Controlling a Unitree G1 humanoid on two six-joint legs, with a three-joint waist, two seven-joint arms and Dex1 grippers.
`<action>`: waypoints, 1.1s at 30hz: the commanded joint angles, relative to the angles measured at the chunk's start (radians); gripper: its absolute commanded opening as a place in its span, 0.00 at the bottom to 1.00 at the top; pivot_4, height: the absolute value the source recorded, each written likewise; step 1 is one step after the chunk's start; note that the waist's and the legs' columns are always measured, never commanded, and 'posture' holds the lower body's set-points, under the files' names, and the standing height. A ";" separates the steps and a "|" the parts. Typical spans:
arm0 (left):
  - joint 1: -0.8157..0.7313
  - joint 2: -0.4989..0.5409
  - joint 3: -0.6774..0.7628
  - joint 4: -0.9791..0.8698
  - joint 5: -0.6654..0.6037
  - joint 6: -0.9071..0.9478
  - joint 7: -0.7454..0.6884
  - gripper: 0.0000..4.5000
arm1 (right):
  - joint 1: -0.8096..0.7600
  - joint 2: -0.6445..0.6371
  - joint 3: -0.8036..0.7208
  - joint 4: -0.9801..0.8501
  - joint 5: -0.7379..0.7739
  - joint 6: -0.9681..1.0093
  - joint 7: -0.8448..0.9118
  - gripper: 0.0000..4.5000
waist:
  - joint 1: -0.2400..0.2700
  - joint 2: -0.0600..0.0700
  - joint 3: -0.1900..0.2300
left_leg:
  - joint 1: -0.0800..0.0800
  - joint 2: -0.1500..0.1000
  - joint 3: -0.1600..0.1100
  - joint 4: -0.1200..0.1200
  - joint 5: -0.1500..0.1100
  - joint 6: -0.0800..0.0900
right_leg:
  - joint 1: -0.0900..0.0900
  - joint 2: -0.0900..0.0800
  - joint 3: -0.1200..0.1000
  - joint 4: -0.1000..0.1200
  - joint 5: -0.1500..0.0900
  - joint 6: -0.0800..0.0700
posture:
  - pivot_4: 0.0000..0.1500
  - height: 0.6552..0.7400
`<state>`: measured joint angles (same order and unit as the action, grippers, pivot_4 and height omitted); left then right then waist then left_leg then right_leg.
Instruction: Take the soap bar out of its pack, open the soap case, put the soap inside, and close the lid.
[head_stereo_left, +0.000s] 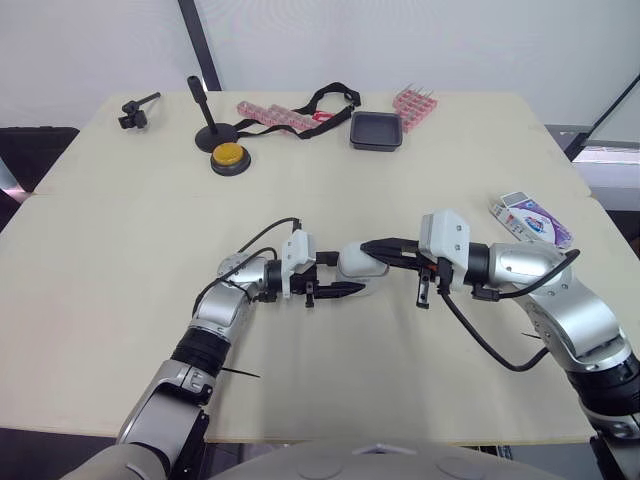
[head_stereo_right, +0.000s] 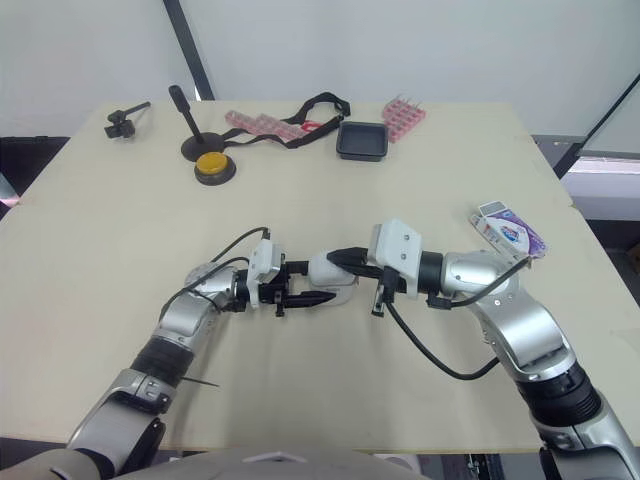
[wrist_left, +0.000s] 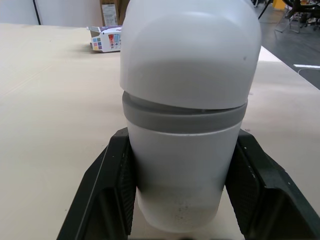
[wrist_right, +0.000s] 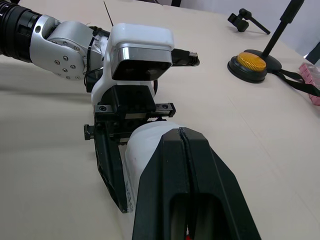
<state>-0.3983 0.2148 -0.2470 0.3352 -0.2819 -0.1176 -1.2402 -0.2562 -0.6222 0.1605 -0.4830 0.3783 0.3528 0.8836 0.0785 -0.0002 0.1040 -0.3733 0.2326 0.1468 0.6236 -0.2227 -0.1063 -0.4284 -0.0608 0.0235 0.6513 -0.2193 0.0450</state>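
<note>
Left gripper (head_stereo_left: 338, 274) is clamping the white soap case (head_stereo_left: 360, 263) mid-table, one black finger (wrist_left: 107, 190) pressing each side of its lower half, the case sticking out past the tips. The grey band is sitting under the lid, which is looking closed. Right gripper (wrist_right: 180, 133) is reaching in from the opposite side, fingers pressed together, tips lying on top of the case. Soap pack (head_stereo_left: 530, 218) is lying on the table (head_stereo_left: 150, 220) well apart, at the right edge.
</note>
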 joint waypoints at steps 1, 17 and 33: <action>-0.007 0.005 0.011 -0.033 -0.013 -0.003 0.000 0.43 | -0.005 -0.006 0.010 0.028 -0.028 -0.008 0.005 0.01 | 0.000 0.000 0.000 | 0.000 0.000 0.000 0.000 0.000 0.000 | 0.000 0.000 0.000 0.000 0.000 0.000 | 1.00 0.87; -0.005 0.005 0.013 -0.035 -0.013 -0.011 0.001 0.43 | 0.025 -0.038 0.054 0.043 -0.039 0.008 0.036 0.01 | -0.001 0.000 0.000 | 0.001 0.000 0.000 0.000 0.000 0.000 | 0.001 0.000 0.000 0.000 0.000 0.000 | 1.00 0.87; 0.004 0.002 0.018 -0.048 -0.018 -0.006 0.018 0.43 | 0.025 -0.022 0.011 0.096 -0.018 0.003 0.029 0.01 | -0.001 0.000 -0.001 | 0.002 0.000 0.000 0.000 0.000 0.000 | 0.002 0.000 0.000 0.000 0.000 0.000 | 1.00 0.87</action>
<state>-0.3937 0.2149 -0.2469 0.3338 -0.2809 -0.1169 -1.2283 -0.2588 -0.6347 0.1622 -0.4353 0.3714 0.3333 0.9059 0.0774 -0.0002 0.1033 -0.3717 0.2328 0.1468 0.6234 -0.2227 -0.1063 -0.4261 -0.0611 0.0235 0.6511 -0.2196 0.0445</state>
